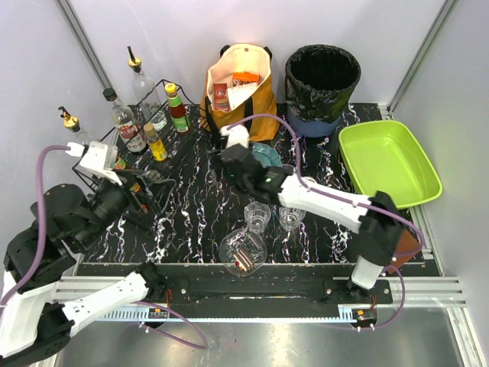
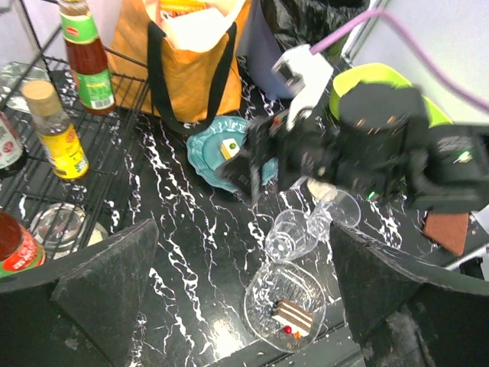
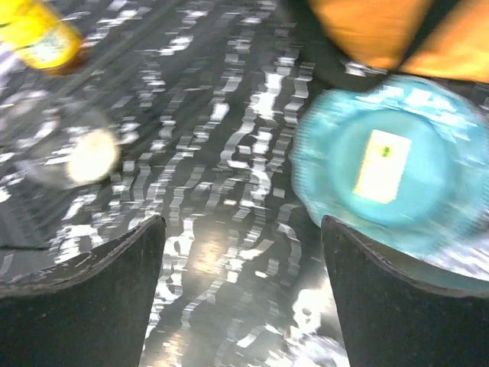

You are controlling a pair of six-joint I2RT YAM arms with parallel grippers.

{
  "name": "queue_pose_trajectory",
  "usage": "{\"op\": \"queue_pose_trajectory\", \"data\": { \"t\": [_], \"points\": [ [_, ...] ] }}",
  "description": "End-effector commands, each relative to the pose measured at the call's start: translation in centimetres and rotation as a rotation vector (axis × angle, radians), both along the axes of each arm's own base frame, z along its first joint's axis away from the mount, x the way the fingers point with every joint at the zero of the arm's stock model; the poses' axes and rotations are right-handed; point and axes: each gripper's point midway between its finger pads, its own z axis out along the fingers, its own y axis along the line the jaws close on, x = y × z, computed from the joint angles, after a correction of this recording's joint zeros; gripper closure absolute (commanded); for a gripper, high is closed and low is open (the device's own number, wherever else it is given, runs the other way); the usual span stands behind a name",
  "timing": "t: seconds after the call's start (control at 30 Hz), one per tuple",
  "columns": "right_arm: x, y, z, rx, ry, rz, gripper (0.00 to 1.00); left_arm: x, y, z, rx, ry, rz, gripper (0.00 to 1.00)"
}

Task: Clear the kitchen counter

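The right claw is standing wide open, with nothing between its two black fingers, and it is hanging over the black worktop with white veins, which is lying directly under it. Just to the right of this claw a teal plate is resting on the worktop and is carrying a small pale piece; the view is blurred, so I cannot say what the piece is. Beyond the plate an orange bag is standing, and far to the claw's left a yellow bottle is showing. The left claw is also gaping open and empty. Far lower and off to its right a clear bowl with a cake slice is sitting, and two clear cups are standing a little further ahead.
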Motion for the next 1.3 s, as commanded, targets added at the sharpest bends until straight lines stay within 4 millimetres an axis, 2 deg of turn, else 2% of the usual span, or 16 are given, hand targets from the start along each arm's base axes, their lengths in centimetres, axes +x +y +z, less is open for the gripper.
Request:
{"op": "queue_pose_trajectory", "data": {
  "t": [0.0, 0.13, 0.23, 0.3, 0.4, 0.53, 0.6, 0.7, 0.8, 0.9, 1.03, 1.1, 1.27],
  "points": [
    [-0.3, -10.9, -1.1, -0.170, 0.101, -0.287, 0.10, 0.7, -2.8, -0.3, -0.005, 0.010, -0.083, 0.01],
    [-1.0, -19.1, -1.8, -0.209, 0.207, -0.417, 0.06, 0.9, -4.3, -2.4, 0.017, 0.067, -0.129, 0.01],
    [-1.5, -24.3, -2.4, -0.224, 0.268, -0.524, 0.04, 0.8, -5.5, -5.1, 0.048, 0.141, -0.170, 0.01],
    [-2.0, -26.6, -2.9, -0.233, 0.305, -0.582, 0.02, 0.7, -6.1, -7.8, 0.074, 0.221, -0.179, 0.01],
    [-2.5, -28.4, -4.2, -0.264, 0.372, -0.649, 0.00, 0.4, -7.4, -12.5, 0.114, 0.357, -0.212, 0.01],
    [-2.1, -29.7, -5.9, -0.303, 0.439, -0.750, 0.00, -0.2, -8.2, -19.4, 0.179, 0.548, -0.203, 0.01],
    [-1.4, -29.2, -6.5, -0.300, 0.455, -0.755, 0.00, -0.6, -8.5, -21.4, 0.173, 0.607, -0.196, 0.01],
    [-0.5, -29.0, -7.2, -0.286, 0.473, -0.775, 0.00, -0.5, -7.6, -24.7, 0.195, 0.684, -0.107, 0.01],
    [0.2, -30.2, -8.2, -0.270, 0.483, -0.846, 0.00, -0.4, -7.0, -27.5, 0.193, 0.760, -0.010, 0.01],
    [0.8, -31.0, -9.5, -0.236, 0.505, -0.889, 0.00, -0.2, -7.0, -29.8, 0.196, 0.804, 0.041, 0.07],
    [1.8, -30.6, -10.5, -0.189, 0.508, -0.891, 0.00, 0.0, -7.3, -31.6, 0.196, 0.837, 0.071, 0.18],
    [2.2, -30.5, -10.9, -0.176, 0.522, -0.891, 0.00, -0.1, -7.3, -32.6, 0.207, 0.859, 0.076, 0.29],
    [2.2, -30.2, -12.0, -0.178, 0.563, -0.867, 0.01, -0.9, -6.2, -35.4, 0.260, 0.930, 0.134, 0.44]
  ]
}}
